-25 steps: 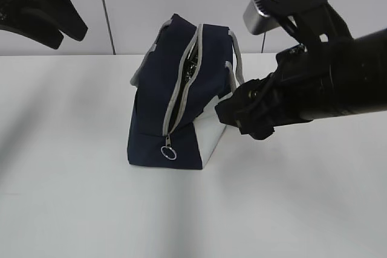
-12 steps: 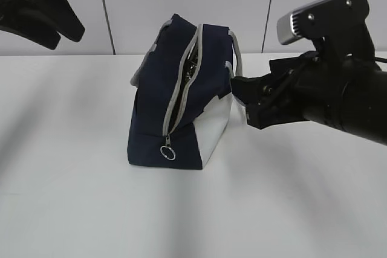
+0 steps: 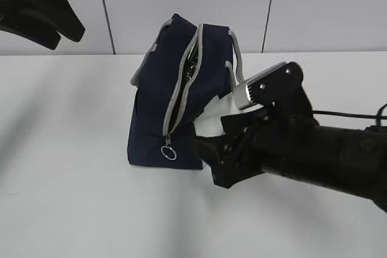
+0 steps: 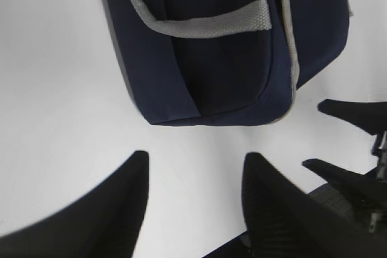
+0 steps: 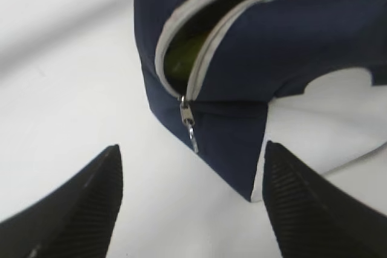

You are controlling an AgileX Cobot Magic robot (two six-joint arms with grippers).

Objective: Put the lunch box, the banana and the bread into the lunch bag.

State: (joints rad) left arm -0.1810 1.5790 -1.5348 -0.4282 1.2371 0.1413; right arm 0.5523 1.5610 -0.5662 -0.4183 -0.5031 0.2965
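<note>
Lunch bag (image 3: 175,89) stands on the white bench (image 3: 72,197), navy with a white lower side panel (image 3: 211,122). Its grey zipper (image 3: 181,86) is parted along the top; ring pull (image 3: 169,152) hangs at the near end, low on the bag. Right wrist view shows something yellow-green (image 5: 187,58) inside the opening; cannot tell which item it is. Grey strap handle (image 4: 199,22) lies across the bag's side in the left wrist view.

Right gripper (image 3: 213,155) sits low just beside the bag's near end, on the side of the white panel, jaws spread wide and holding nothing; in its wrist view the fingers (image 5: 78,203) flank the zipper end, apart from the fabric.

Left gripper (image 3: 63,25) hangs raised at upper left, well apart from the bag, jaws partly spread and empty.
</note>
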